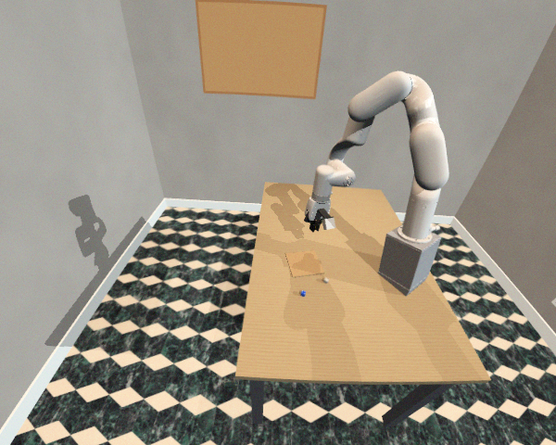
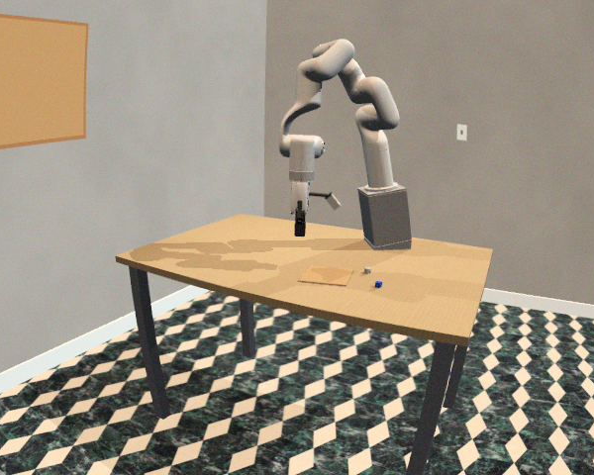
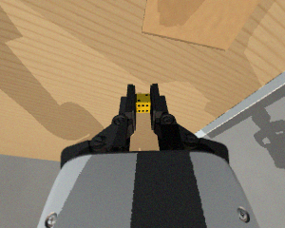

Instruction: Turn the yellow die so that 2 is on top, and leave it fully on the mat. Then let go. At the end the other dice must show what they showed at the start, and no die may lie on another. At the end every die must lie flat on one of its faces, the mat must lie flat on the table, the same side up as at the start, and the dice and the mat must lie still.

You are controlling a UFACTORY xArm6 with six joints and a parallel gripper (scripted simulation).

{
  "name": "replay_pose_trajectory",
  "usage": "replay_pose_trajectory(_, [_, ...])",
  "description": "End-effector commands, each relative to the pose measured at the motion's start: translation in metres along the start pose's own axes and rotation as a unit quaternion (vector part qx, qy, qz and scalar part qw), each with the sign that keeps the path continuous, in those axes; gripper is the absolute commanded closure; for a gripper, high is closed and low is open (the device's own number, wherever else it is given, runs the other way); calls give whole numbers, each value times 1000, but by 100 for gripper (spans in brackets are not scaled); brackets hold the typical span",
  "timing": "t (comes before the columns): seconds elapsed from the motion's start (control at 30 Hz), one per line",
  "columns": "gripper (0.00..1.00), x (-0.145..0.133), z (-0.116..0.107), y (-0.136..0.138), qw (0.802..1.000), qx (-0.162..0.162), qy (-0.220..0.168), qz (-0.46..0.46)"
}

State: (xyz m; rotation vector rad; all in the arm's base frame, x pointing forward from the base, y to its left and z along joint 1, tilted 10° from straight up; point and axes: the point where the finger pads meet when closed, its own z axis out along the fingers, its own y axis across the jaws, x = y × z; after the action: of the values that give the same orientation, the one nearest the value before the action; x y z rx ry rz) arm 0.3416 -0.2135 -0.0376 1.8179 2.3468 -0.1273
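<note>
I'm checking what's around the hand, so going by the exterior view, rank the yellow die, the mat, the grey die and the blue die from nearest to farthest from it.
1. Yellow die: held in the hand, above the table.
2. Mat: on the table, below and to the hand's right in this view.
3. Grey die: just past the mat's right edge.
4. Blue die: farther right, nearer the front edge.
</note>
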Motion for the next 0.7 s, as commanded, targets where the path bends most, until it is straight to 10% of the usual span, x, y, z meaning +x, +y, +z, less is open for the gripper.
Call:
replay_pose_trajectory(0.0, [89,-1,-2,1,1000,2,9,-1])
replay_pose_trajectory(0.67, [89,72,0,73,982,4,10,187])
